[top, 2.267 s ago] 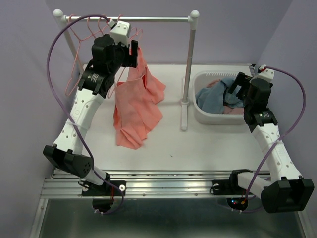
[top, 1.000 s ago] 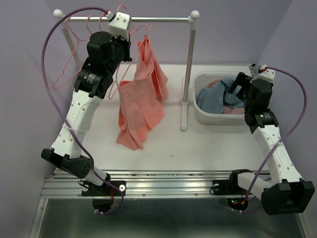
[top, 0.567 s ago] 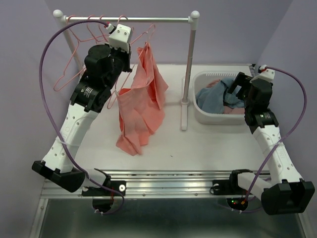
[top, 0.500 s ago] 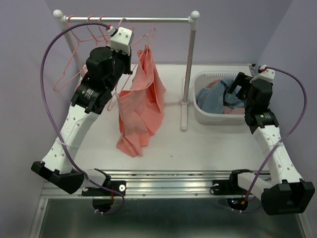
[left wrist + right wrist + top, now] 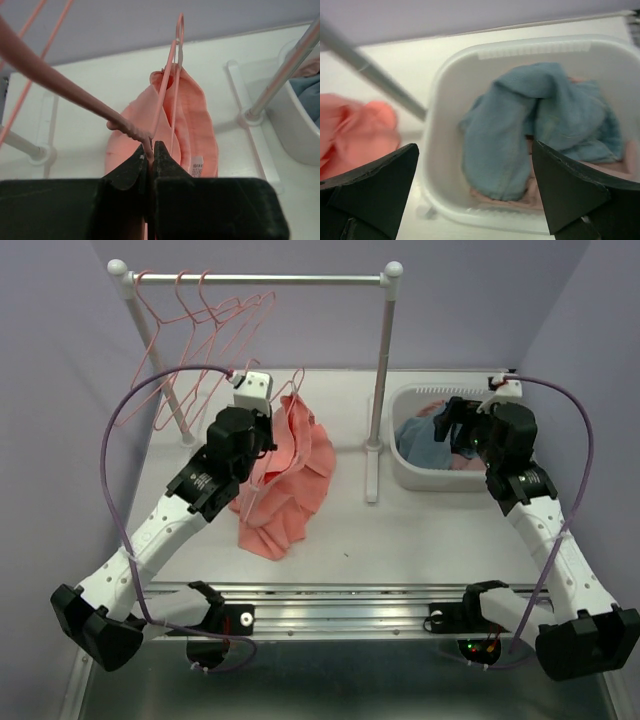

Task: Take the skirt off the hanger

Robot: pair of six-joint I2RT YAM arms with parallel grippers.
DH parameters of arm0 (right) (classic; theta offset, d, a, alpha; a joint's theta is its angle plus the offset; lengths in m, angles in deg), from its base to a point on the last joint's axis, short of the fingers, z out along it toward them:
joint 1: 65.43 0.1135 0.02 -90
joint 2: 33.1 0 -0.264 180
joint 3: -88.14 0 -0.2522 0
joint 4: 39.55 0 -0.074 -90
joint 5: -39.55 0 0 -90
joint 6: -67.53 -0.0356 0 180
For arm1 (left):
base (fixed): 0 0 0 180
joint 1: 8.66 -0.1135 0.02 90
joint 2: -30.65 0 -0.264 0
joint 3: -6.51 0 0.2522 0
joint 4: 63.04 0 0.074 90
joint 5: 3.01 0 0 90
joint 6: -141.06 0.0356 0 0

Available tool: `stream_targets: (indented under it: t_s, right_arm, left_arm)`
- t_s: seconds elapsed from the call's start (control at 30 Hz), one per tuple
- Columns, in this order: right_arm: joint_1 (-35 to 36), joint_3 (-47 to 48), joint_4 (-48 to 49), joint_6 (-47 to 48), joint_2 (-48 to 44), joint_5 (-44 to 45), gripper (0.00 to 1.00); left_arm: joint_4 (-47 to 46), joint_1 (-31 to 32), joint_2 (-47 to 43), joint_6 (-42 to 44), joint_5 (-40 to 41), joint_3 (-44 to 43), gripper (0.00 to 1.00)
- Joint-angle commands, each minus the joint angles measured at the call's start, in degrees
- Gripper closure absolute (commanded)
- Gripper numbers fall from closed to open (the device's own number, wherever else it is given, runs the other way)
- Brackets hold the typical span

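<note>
Pink skirt [image 5: 285, 480] hangs over the desk [image 5: 420, 530], threaded on the hanger [image 5: 167, 90] whose wire the left claw [image 5: 149, 157] pinches tight. The right claw [image 5: 475, 195] gapes empty above the basket [image 5: 400, 465]. It should cross over, grip the cloth low and pull steadily while the left holds firm.

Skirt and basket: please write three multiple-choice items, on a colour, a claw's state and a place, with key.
1. The top cloth in the basket is: A blue; B green; C yellow.
2. The right claw near the basket is: A open, empty; B shut on cloth; C shut on the rim.
3. The pink skirt is: A in the basket; B hanging over the table; C in the right claw.
Key: 1 A, blue lies uppermost; 2 A, its jaws stand wide apart; 3 B, it hangs from the hanger.
</note>
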Motion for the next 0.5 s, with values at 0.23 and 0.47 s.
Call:
stream_targets:
  t_s: [0.23, 0.47]
  right_arm:
    - [26.24, -7.01, 8.54, 9.63, -5.71, -45.73, 0.0]
    - [37.23, -11.95, 17.88, 16.56, -3.18, -48.31, 0.0]
  left_arm:
    - [-11.38, 3.07, -5.39, -16.03, 8.02, 11.58, 1.0]
    - [-12.7, 5.18, -4.77, -14.8, 8.46, 7.97, 1.0]
